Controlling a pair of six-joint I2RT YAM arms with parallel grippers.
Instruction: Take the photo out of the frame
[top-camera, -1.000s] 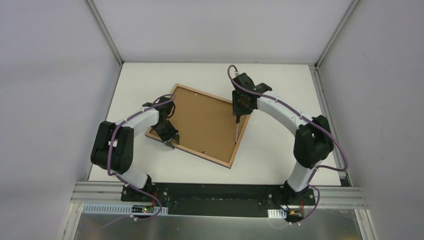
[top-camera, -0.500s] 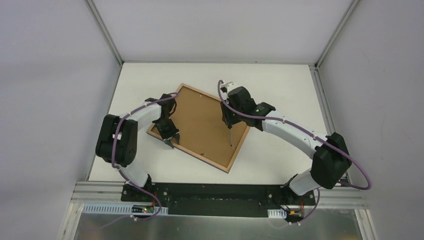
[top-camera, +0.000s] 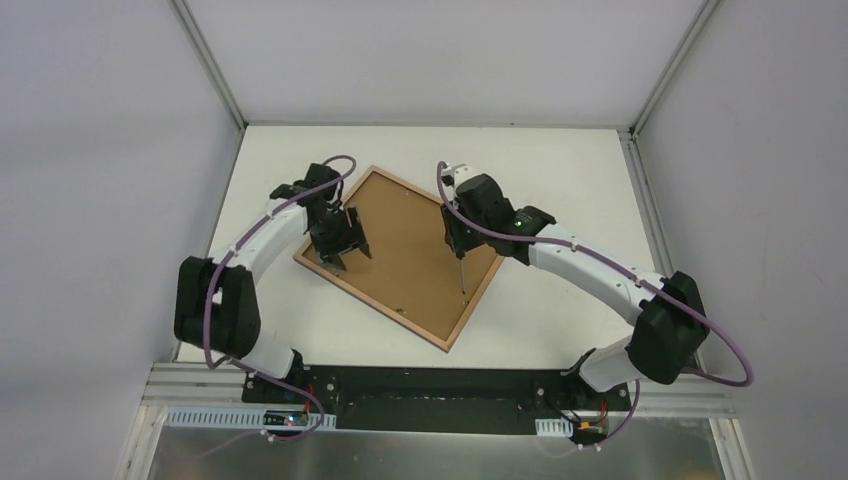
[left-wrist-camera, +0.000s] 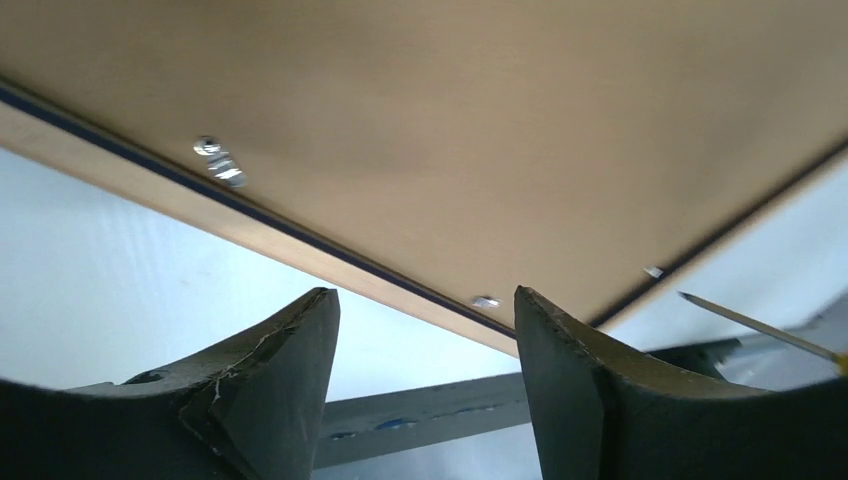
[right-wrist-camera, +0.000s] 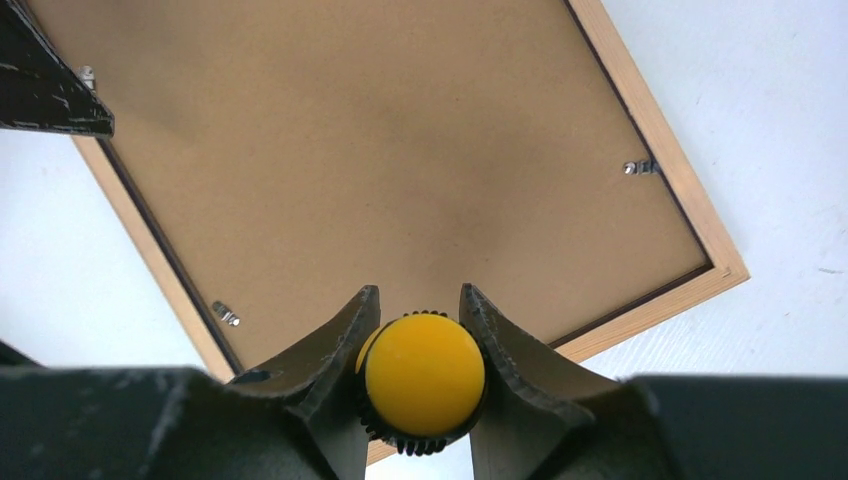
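Right claw (right-wrist-camera: 418, 300) grips screwdriver (right-wrist-camera: 424, 375) over frame (right-wrist-camera: 652, 130).

White table (top-camera: 560, 160) w/ frame (top-camera: 373, 304) lying face-down on it.

Bright, even overhead light, soft shadow on the backing board (right-wrist-camera: 430, 225), left wrist view perhaps slightly blurred

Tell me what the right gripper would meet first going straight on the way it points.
Likely the brown backing board inside the frame; the right gripper points down at it, and the tip of the screwdriver it holds would touch first.
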